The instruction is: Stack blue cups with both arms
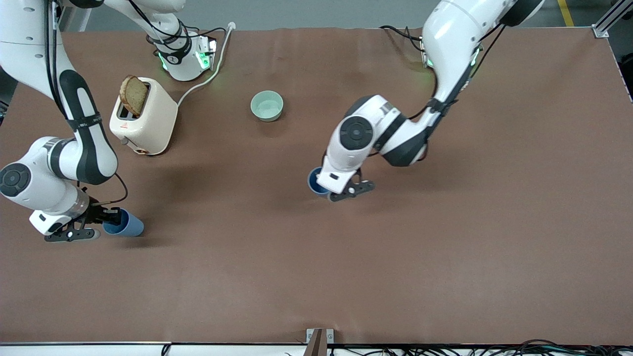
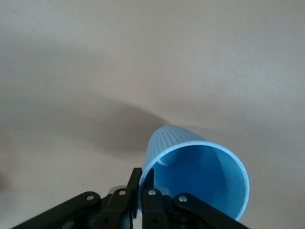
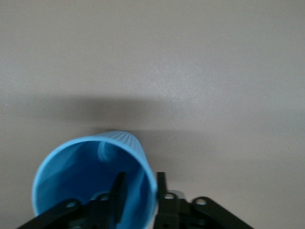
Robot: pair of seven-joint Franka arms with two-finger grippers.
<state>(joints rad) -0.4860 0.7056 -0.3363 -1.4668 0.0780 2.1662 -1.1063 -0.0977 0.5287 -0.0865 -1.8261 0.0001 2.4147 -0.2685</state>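
Tabletop (image 1: 445, 257) is brown, with wide open room along the front-camera edge and toward my left arm's end. Toaster (image 1: 143, 116), cream with a bread slice (image 1: 133, 95) up in its slot, sits toward my right arm's end; mint-green bowl (image 1: 267, 106) mid-table, well apart from both tools. My left tool (image 1: 352, 190) is over mid-table, clamped on the rim of one blue cup (image 2: 200, 179): one finger inside, one outside. My right tool (image 1: 94, 223) is near the right arm's end, still closing the same way on the other blue cup (image 1: 123, 223), tilted sideways. Both cups are matte, ribbed, tapered.
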